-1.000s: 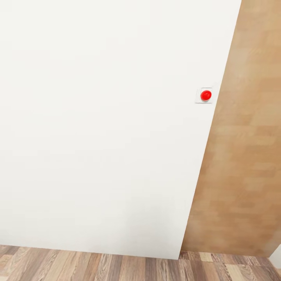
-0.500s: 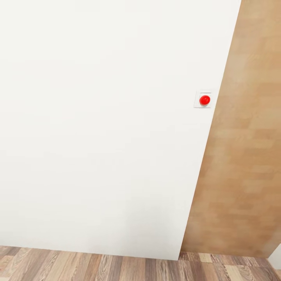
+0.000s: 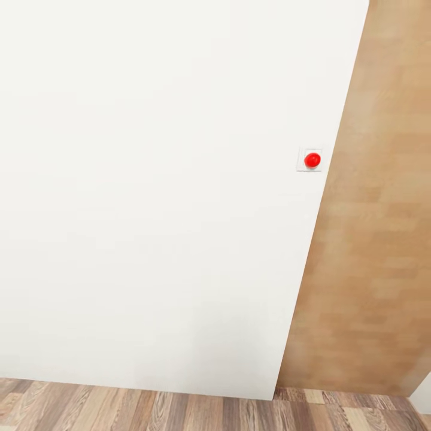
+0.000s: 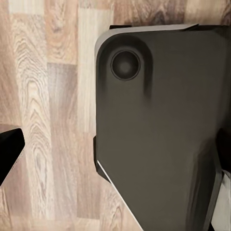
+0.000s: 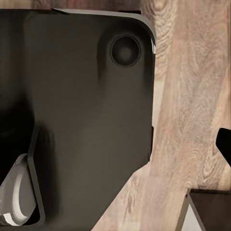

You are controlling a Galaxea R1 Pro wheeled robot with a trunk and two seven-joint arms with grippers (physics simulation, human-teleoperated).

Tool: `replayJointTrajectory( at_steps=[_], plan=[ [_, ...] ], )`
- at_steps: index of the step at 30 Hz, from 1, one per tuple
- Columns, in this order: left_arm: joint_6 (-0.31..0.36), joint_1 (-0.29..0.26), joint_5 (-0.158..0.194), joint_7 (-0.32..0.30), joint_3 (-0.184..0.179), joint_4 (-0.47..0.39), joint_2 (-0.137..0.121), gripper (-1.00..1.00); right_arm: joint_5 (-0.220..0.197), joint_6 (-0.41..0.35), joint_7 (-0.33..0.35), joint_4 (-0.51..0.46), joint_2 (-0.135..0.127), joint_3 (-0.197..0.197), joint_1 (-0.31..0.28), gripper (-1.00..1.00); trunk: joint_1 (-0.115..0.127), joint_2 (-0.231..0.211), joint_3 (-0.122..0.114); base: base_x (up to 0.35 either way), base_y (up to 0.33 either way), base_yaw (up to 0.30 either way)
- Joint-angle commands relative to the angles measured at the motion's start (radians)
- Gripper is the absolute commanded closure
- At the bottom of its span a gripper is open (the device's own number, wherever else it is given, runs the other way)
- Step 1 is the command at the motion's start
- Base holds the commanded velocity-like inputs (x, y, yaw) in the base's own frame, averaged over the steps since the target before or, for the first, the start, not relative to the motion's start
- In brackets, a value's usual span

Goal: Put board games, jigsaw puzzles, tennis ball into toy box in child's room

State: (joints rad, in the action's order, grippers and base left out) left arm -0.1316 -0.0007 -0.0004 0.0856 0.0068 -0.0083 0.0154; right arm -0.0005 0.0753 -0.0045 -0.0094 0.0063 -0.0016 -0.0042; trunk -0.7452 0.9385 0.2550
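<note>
None of the toys, the toy box, the bed or the table are in view. A single dark fingertip [image 4: 9, 154] of my left gripper juts in at the edge of the left wrist view, over wooden floor [image 4: 48, 96]. The right wrist view likewise has one dark fingertip [image 5: 224, 144] at its edge above the floor [image 5: 192, 96]. Nothing lies between the fingers of either gripper. Both wrist cameras look down past my dark base [image 4: 163, 134], which is the same base [image 5: 82, 110] in the right wrist view.
A white wall [image 3: 155, 197] stands close in front of me in the head view. A red round button [image 3: 312, 160] on a white plate sits near its right edge. A light wooden panel [image 3: 377, 239] adjoins it on the right. Wood-plank floor [image 3: 179, 413] runs along the bottom.
The whole head view has shifted slightly, so the camera has moved: the red button now sits a little lower and further left in the picture. Nothing else differs.
</note>
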Motion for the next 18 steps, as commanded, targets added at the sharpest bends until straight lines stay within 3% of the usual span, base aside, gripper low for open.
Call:
replayJointTrajectory(
  at_steps=[1, 4, 8, 13, 18],
  plan=[
    [-0.002, 0.0, 0.0, 0.003, 0.0, -0.005, -0.001, -1.0, 0.0, 0.001, -0.001, -0.004, 0.0, -0.001, -0.002, -1.0, 0.004, -0.007, -0.002, 0.0, 0.0, 0.0],
    [0.013, -0.003, 0.002, 0.002, 0.001, -0.03, -0.006, -1.0, -0.003, -0.009, -0.005, -0.041, -0.004, -0.001, -0.028, -1.0, 0.015, -0.028, -0.012, 0.0, 0.0, 0.0],
    [0.097, -0.034, 0.003, -0.002, 0.001, -0.083, -0.016, -1.0, -0.004, -0.042, -0.035, -0.075, -0.007, -0.002, -0.065, -1.0, 0.031, -0.056, -0.024, 0.0, 0.0, 0.0],
    [0.231, -0.125, 0.006, -0.005, 0.005, -0.16, -0.035, -1.0, -0.004, -0.142, -0.161, -0.104, -0.003, -0.005, -0.164, -1.0, 0.05, -0.091, -0.04, 0.0, 0.0, 0.0],
    [0.303, -0.229, 0.006, -0.002, 0.006, -0.176, -0.046, -1.0, -0.005, -0.2, -0.22, -0.111, 0.0, -0.005, -0.231, -1.0, 0.069, -0.126, -0.055, 0.0, 0.0, 0.0]
  ],
)
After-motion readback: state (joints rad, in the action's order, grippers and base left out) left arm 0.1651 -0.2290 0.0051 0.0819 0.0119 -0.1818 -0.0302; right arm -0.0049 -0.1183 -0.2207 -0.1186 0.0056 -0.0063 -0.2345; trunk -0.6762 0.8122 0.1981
